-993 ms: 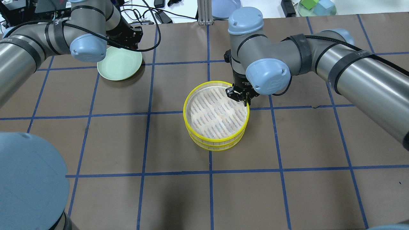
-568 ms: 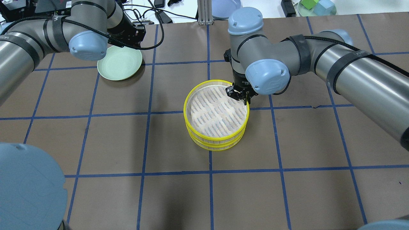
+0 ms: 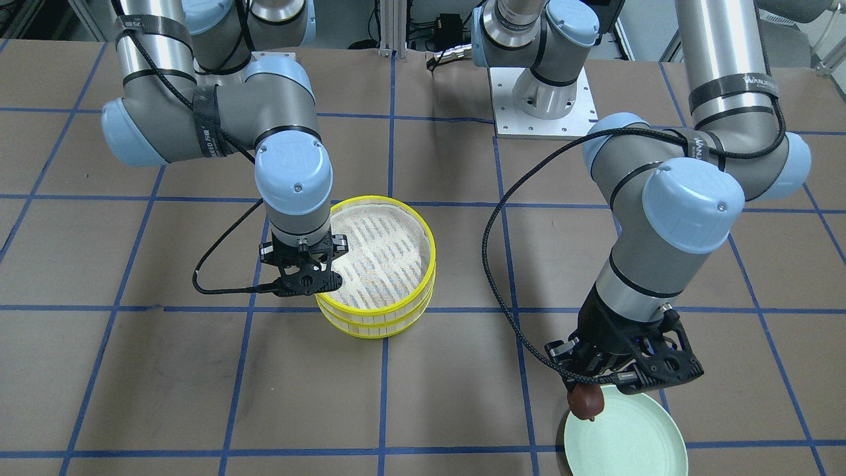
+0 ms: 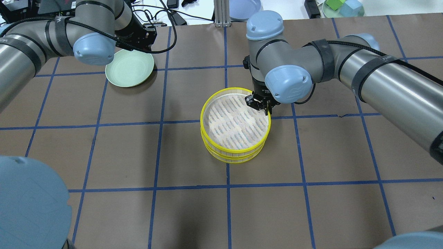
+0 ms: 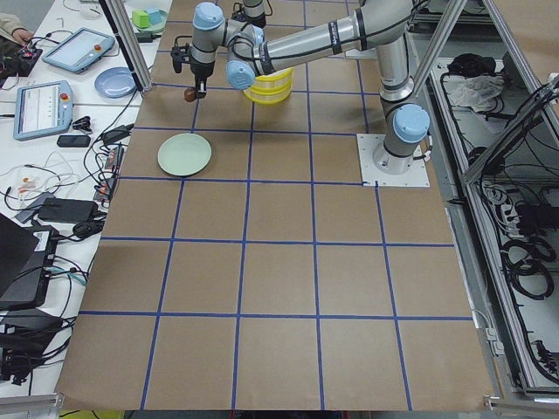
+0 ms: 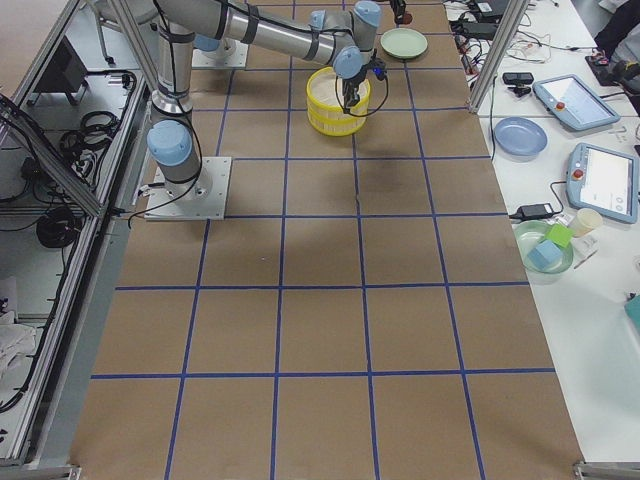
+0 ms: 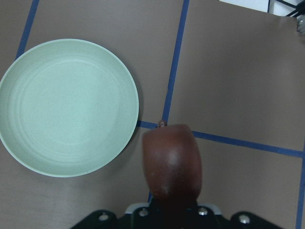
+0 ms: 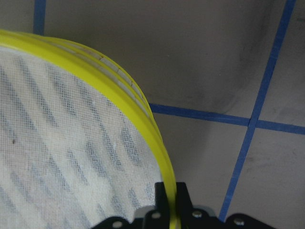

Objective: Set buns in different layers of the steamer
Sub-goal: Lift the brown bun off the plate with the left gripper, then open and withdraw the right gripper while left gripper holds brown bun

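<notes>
Brown blue-taped paper is spread below; the reddish bun is clamped by the left gripper beside the plate, the top tray at its rim by the right gripper.

Tray open; R gripper prob. pinching rim.

Steamer layers in one stack — plate well apart leftward, bun aloft nearby

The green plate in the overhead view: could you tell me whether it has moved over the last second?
No. The green plate still straddles the same blue tape line, its right edge just short of the crossing.
</notes>
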Available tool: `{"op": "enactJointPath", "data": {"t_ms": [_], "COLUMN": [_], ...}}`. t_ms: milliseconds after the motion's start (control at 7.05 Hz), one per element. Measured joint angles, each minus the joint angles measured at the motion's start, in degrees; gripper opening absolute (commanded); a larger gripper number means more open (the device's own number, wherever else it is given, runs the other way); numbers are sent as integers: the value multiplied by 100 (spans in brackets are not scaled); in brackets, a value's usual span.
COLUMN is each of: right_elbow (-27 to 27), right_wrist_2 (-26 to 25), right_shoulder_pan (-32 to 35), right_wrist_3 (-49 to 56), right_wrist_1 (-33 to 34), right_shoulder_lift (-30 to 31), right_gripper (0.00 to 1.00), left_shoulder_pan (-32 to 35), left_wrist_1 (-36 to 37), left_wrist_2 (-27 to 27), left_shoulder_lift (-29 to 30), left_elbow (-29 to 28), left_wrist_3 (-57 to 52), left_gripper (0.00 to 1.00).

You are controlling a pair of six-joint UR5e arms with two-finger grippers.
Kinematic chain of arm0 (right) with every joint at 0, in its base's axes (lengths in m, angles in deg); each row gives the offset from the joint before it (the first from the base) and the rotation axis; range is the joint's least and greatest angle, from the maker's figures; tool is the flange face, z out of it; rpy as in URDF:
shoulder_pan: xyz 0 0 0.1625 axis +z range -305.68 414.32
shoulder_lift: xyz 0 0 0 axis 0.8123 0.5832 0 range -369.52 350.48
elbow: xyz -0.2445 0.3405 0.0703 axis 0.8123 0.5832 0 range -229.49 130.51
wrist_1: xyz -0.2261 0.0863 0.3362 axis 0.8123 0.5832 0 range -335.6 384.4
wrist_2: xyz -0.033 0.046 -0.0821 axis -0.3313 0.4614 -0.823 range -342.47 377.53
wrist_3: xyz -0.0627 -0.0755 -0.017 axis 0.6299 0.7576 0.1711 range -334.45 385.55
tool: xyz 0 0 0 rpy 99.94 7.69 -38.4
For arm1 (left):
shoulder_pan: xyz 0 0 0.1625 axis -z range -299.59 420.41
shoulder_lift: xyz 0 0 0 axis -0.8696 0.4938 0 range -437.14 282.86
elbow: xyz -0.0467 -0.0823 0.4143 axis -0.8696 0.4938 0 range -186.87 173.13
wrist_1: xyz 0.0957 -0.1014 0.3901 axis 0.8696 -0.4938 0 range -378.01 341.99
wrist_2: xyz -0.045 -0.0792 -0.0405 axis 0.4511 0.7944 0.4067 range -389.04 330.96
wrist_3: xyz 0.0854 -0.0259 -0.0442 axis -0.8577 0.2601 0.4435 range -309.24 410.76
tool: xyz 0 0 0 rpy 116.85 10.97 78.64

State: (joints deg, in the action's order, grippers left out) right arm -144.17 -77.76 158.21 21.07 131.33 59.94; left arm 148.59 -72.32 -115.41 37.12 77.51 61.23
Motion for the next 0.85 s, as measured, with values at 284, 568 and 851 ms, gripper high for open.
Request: {"op": "enactJointPath", "data": {"t_ms": [284,568,851], "right_elbow": [2,0,118], "right_wrist_2": [-9,-75,-126], "right_shoulder_pan": [14,54,36], "right_wrist_3": [-115,-187,-237], "right_wrist_1": [-20,-50,-54], "right_shoulder_lift": [3,10,192], "right_gripper": [99,100,100], "left_shoulder_pan": [-17,-82,-97], "left_wrist_1": [-71,-221,-269], "left_wrist_2": [350,448,467], "left_shoulder_lift": [-105,-211,-291], "left_elbow": [88,129,138], "left_wrist_3": [23,0,-45], "left_gripper": [0,0,0]}}
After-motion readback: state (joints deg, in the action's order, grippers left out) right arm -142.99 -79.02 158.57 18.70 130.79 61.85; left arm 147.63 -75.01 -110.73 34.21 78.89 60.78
